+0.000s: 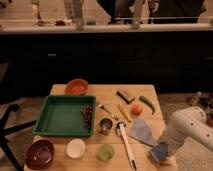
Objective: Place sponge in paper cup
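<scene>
Gripper [163,155] sits low at the front right corner of the table [107,92], at the end of the white arm [183,127] coming in from the right. Sponge [159,149], pale blue-grey, is right at the gripper, over the table edge; cannot tell how far the gripper is open or if it has hold of the sponge.

Grey-blue cloth [141,131] lies flat just behind-left of the sponge. Long white-handled tool [126,146] runs front to back left of the cloth. Light green cup [105,152] stands near the front edge. Paper cup [76,148] is just left of it, upright, white, well apart from the sponge. Maroon bowl [39,153] is at the front left corner.

Small metal cup [105,125] stands mid-table beside the green tray [59,116], which has dark bits at its right end. Orange fruit [136,108], yellow stick [124,113] and fork [105,110] lie behind the cloth. Green pepper [147,103] and a dark block [125,95] are further back. Orange bowl [76,87] is at the back left.
</scene>
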Motion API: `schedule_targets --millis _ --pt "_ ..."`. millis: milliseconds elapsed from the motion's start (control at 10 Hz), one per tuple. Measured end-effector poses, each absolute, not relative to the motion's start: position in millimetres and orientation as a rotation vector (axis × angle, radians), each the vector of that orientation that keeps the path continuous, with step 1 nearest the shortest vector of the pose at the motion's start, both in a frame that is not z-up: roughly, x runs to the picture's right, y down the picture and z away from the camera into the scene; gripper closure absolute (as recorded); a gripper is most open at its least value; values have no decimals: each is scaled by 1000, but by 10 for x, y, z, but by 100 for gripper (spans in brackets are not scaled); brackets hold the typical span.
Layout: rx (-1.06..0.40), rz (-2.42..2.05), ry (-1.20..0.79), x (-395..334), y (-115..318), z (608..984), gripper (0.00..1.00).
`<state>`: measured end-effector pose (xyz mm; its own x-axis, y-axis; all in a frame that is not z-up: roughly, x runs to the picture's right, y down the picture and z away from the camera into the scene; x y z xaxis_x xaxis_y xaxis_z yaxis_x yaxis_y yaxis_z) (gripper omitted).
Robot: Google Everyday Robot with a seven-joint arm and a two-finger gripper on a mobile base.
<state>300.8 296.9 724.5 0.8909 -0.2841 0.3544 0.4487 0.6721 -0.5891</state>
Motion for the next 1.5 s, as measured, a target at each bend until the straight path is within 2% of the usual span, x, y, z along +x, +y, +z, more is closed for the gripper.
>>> schedule_targets --millis 400,1200,1500 --pt "-654 -406 -244 2637 2739 7107 100" --pt "-655 -396 -256 2622 2756 7092 100" --pt "-635 -429 -313 2238 2750 6961 100"
